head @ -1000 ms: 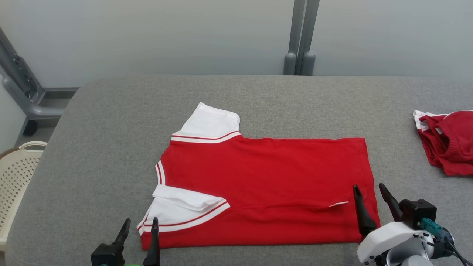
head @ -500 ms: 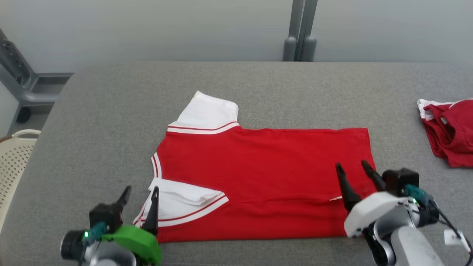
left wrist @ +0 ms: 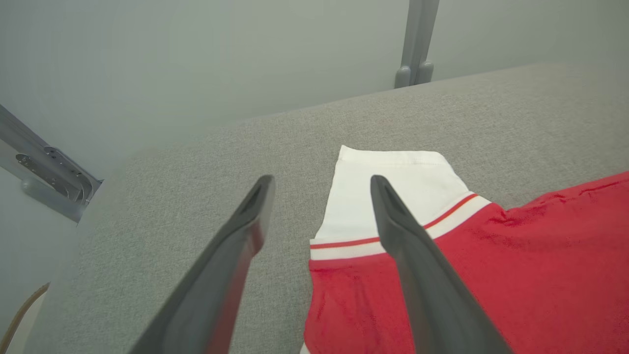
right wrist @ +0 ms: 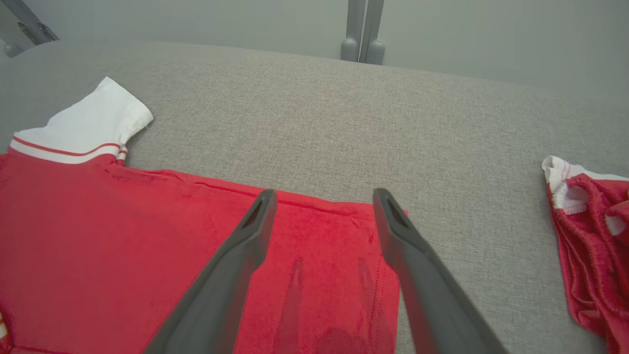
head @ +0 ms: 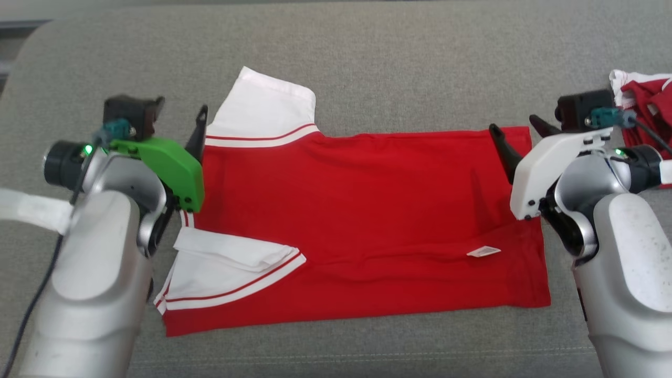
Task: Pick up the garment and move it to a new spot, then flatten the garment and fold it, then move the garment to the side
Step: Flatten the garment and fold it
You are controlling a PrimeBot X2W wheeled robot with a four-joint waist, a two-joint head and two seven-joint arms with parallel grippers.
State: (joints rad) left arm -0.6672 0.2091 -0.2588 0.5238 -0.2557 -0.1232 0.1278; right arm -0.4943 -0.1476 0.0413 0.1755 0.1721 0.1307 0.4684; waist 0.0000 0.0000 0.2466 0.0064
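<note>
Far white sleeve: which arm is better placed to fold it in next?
Left, probably. The left gripper is open right at that sleeve; the right gripper is open over the far hem corner.

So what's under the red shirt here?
The shirt lies flat on the grey padded surface, which shows beyond its edges. Directly beneath the cloth is covered; no bulge shows.

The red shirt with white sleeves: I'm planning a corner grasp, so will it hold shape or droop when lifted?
Probably droops: the red shirt with white sleeves lies limp and flat, its near sleeve creased over itself. Likely light, being thin. It may drag on the grey fabric surface.
</note>
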